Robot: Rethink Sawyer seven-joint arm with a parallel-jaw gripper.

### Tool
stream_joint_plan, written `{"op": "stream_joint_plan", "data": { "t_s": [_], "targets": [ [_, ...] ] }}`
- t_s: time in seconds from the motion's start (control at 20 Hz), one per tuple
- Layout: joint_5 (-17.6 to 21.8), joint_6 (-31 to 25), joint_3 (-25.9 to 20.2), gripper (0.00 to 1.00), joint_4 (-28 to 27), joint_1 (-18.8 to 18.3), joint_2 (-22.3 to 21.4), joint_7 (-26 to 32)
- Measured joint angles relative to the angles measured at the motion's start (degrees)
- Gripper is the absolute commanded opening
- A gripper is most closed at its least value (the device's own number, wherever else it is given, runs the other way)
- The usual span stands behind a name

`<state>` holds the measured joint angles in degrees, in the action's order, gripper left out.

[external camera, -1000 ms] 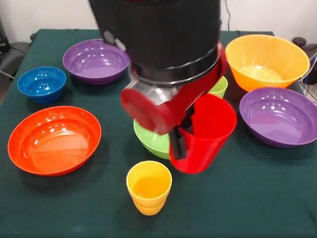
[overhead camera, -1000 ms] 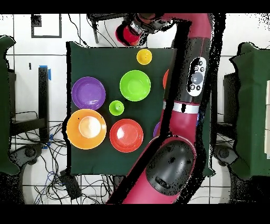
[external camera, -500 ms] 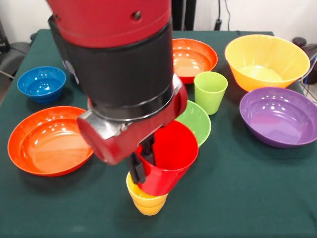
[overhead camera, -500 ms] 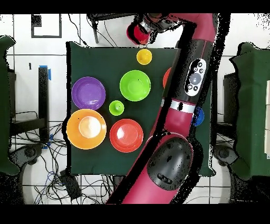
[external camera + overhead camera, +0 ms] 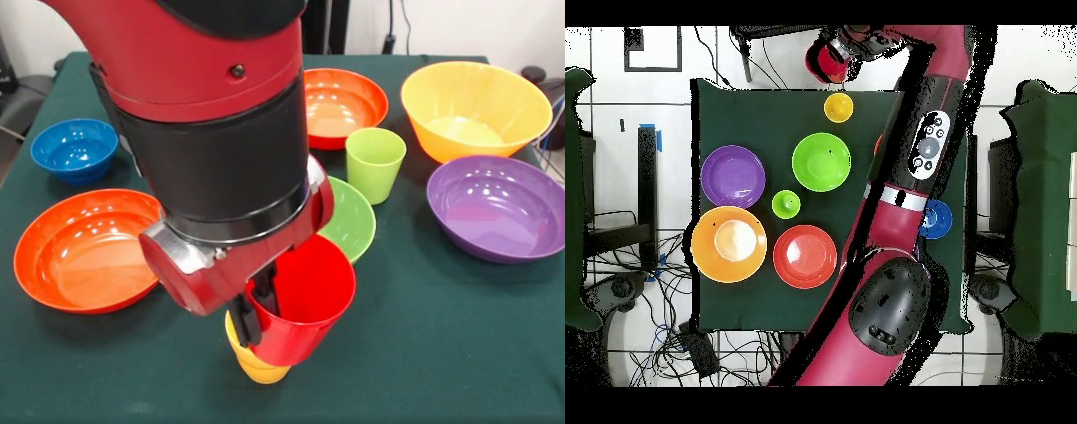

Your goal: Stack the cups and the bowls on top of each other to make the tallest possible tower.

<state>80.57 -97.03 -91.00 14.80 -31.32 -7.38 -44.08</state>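
Observation:
My gripper (image 5: pixel 254 309) is shut on the rim of the red cup (image 5: pixel 305 300), one finger inside and one outside. The cup hangs tilted, its base in the air above and in front of the yellow cup (image 5: pixel 258 364), which stands near the front table edge. The two do not touch. In the overhead view the red cup (image 5: pixel 828 62) and gripper (image 5: pixel 843 52) appear just beyond the yellow cup (image 5: pixel 838 107). The light green bowl (image 5: pixel 351 221) lies right behind them, with the green cup (image 5: pixel 375 163) farther back. One purple bowl is hidden behind the arm.
A red-orange bowl (image 5: pixel 84 247) and a blue bowl (image 5: pixel 75 150) lie left. A second red-orange bowl (image 5: pixel 346 106), the large orange bowl (image 5: pixel 477 106) and a purple bowl (image 5: pixel 499 208) lie back and right. The arm (image 5: pixel 221 132) covers the table's middle.
The gripper carried the red cup from beside the green bowl over to the yellow cup and lowered it a little further, still in the air.

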Motion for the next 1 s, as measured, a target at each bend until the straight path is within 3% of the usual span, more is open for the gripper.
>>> {"op": "stream_joint_plan", "data": {
  "t_s": [0.35,1.0],
  "targets": [
    [1.89,-2.78,-3.23,0.00,-0.02,-0.18,0.48,0.00],
    [8.88,-8.57,-9.73,0.00,-0.06,-1.07,0.73,2.17]
  ]
}}
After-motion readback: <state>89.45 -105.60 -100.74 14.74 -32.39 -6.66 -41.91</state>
